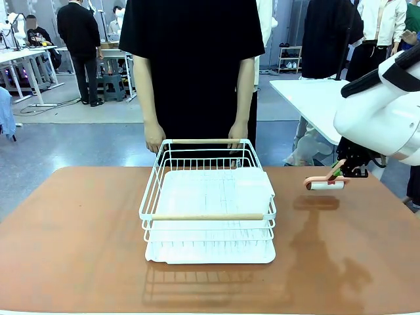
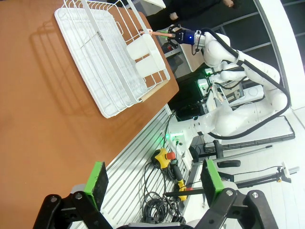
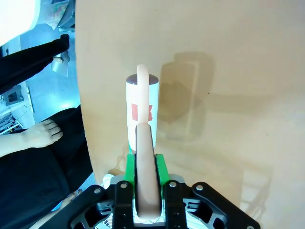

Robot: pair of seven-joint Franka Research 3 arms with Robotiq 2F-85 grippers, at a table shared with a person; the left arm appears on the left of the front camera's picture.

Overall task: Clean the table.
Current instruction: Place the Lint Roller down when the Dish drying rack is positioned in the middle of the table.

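We see our right claw (image 3: pixel 143 164) pinching the smooth pink plastic handle of a lint roller (image 3: pixel 141 112) with a white cylindrical head, held above the right part of the matte terracotta worktop (image 1: pixel 72 243). A white wire rack (image 1: pixel 207 197) with wooden bars sits mid-worktop. Our left claw (image 2: pixel 151 183) hangs spread beyond the worktop's edge

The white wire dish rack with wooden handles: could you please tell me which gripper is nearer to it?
Right. The right gripper, shut on a pink-handled lint roller, hangs just beside the white wire dish rack; the left gripper is open, off the terracotta table's edge.
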